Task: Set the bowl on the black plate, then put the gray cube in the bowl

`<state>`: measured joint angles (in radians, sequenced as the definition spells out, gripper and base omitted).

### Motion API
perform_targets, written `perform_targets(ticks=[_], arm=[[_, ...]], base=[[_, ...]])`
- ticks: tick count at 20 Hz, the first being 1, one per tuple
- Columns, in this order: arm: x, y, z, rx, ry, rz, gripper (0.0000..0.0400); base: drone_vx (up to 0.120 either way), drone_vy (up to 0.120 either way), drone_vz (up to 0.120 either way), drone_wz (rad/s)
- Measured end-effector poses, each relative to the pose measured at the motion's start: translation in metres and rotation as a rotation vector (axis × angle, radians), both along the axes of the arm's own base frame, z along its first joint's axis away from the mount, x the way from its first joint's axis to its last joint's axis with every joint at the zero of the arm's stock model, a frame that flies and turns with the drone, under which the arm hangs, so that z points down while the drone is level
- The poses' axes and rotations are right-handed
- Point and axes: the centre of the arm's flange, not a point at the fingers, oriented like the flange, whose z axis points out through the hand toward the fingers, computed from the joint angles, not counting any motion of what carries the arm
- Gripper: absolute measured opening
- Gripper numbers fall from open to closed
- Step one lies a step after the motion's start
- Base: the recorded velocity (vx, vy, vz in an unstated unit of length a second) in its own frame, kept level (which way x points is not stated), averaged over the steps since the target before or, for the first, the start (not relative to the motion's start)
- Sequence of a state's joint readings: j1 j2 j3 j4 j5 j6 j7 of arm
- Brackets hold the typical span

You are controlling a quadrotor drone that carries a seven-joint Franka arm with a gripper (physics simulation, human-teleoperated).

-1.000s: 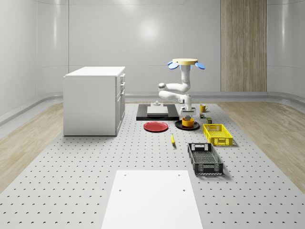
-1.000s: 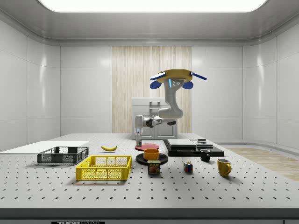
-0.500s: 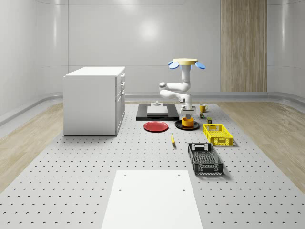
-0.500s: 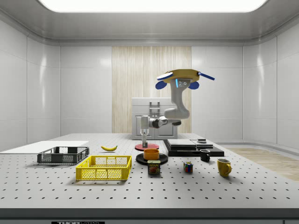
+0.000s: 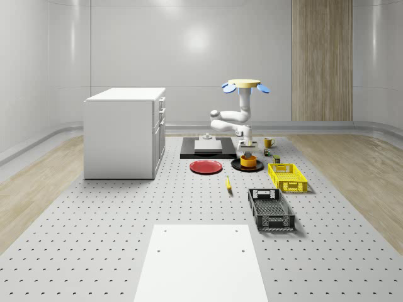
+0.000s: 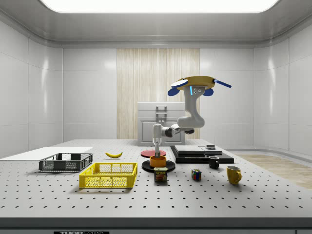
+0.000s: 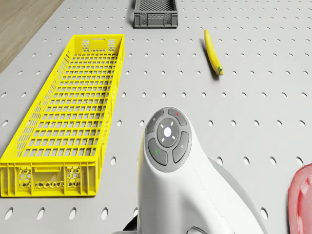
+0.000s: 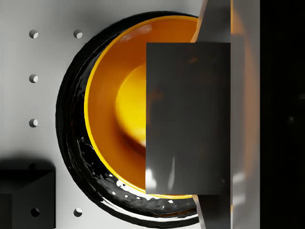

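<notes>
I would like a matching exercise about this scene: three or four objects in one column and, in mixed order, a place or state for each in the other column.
Things:
1. bowl
2. gray cube
3. banana
4. drone

Places or states:
A. lying on the table between the crates and the red plate
B. hovering above the table
C. resting on the black plate
D. held in the gripper just above the bowl

Pairs: 1-C, 2-D, 3-A, 4-B

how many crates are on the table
2. The yellow crate sits at the whole-scene view's right of the black plate; the dark gray crate lies nearer the camera, right of the banana. None looks hidden.
</notes>
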<state>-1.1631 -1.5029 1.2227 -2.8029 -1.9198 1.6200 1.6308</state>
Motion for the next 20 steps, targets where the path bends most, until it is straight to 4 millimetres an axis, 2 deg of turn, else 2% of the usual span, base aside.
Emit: perform_targets(ticks=[3,20], arm=[[0.0,0.0,0.002,0.0,0.0,0.0,0.0251],[0.0,-0.011,0.047,0.0,0.0,0.0,0.0251]], base=[[0.0,0.0,0.0,0.0],[0.0,0.0,0.0,0.0]])
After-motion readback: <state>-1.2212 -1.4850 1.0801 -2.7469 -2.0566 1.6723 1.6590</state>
